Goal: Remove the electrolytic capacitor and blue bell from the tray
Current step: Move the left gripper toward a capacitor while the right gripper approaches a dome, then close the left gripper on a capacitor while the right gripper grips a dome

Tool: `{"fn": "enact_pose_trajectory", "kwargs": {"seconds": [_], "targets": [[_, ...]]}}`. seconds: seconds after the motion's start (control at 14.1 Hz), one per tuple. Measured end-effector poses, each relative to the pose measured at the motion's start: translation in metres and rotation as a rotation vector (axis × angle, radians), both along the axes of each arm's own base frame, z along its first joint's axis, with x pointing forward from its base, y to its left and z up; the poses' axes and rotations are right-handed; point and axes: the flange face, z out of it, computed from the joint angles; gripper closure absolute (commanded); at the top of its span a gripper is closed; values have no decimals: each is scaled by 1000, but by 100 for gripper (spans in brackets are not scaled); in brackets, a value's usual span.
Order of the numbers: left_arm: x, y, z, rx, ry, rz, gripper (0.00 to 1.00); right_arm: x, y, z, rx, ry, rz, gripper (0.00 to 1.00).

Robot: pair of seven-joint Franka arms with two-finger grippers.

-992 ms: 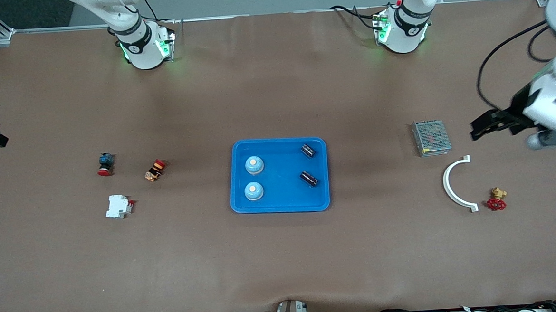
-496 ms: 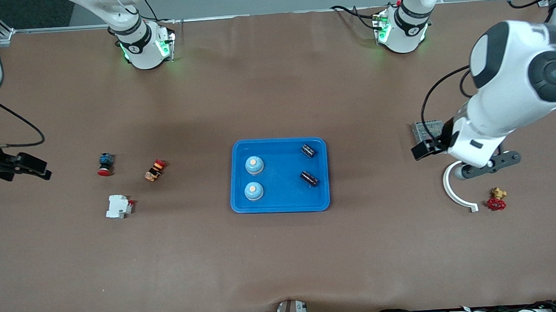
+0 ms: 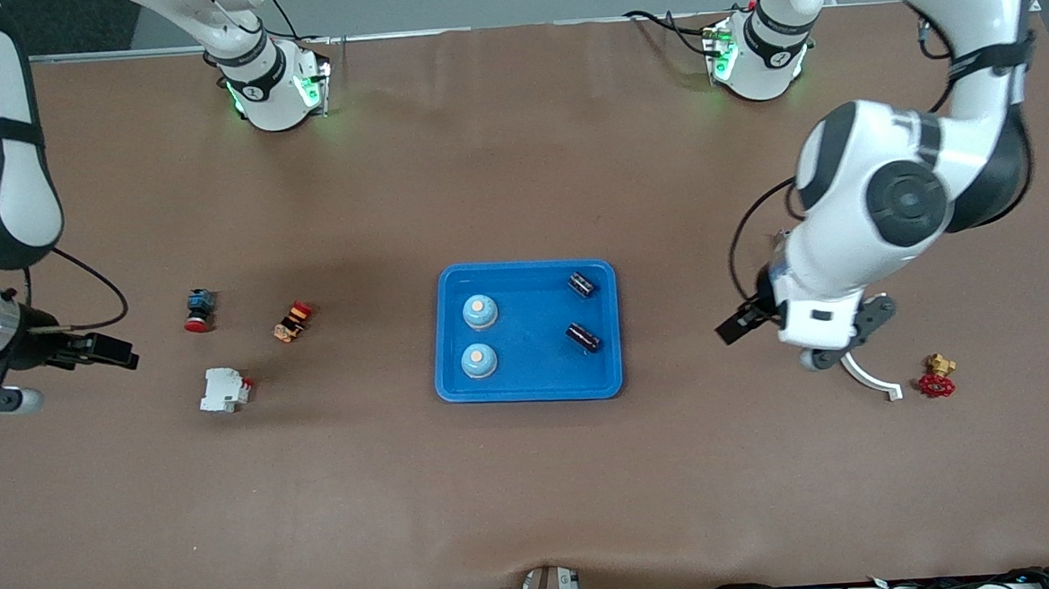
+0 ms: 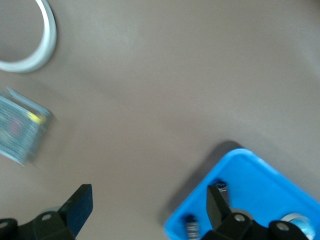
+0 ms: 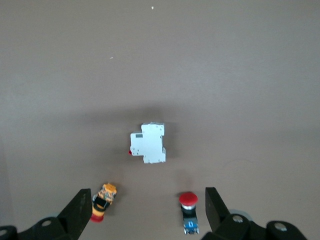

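Observation:
A blue tray [image 3: 529,388] sits mid-table. In it are two pale blue bells [image 3: 480,311] [image 3: 479,361] on the right arm's side and two black capacitors [image 3: 581,283] [image 3: 582,336] on the left arm's side. My left gripper [image 3: 731,328] is open and empty, over bare table between the tray and a white arc. Its wrist view shows its gripper [image 4: 149,205], the tray corner [image 4: 240,160] and both capacitors [image 4: 220,189] [image 4: 191,227]. My right gripper [image 3: 119,356] is open and empty, over the table near the right arm's end; it also shows in its own wrist view [image 5: 147,207].
Toward the right arm's end lie a red-and-blue push button [image 3: 198,310], an orange switch [image 3: 292,321] and a white breaker [image 3: 224,390]. Toward the left arm's end lie a white arc piece [image 3: 870,384], a red-handled brass valve [image 3: 937,379] and a metal power supply [image 4: 20,131].
Both arms have swung in over the table. The left gripper moved from the table's end toward the tray. The right gripper came into view and moved toward the push buttons.

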Motion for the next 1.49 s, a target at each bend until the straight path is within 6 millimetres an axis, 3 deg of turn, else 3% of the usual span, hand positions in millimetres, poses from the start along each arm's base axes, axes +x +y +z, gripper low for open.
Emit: {"fn": "enact_pose_trajectory", "kwargs": {"seconds": [0.14, 0.28, 0.5, 0.71, 1.06, 1.49], "targets": [[-5, -45, -26, 1, 6, 129, 0, 4, 11, -19, 12, -5, -47, 0], [-9, -76, -43, 1, 11, 191, 0, 4, 34, -32, 15, -5, -104, 0], [-13, -103, -61, -8, 4, 273, 0, 3, 80, -43, 19, -10, -176, 0], [-23, -131, -94, -7, 10, 300, 0, 1, 134, -45, 28, -12, -269, 0], [-33, -155, -136, -4, 10, 312, 0, -10, 221, -58, 47, -13, -432, 0], [-38, -162, -174, 25, -1, 333, 0, -31, 331, -123, 65, 3, -597, 0]]}}
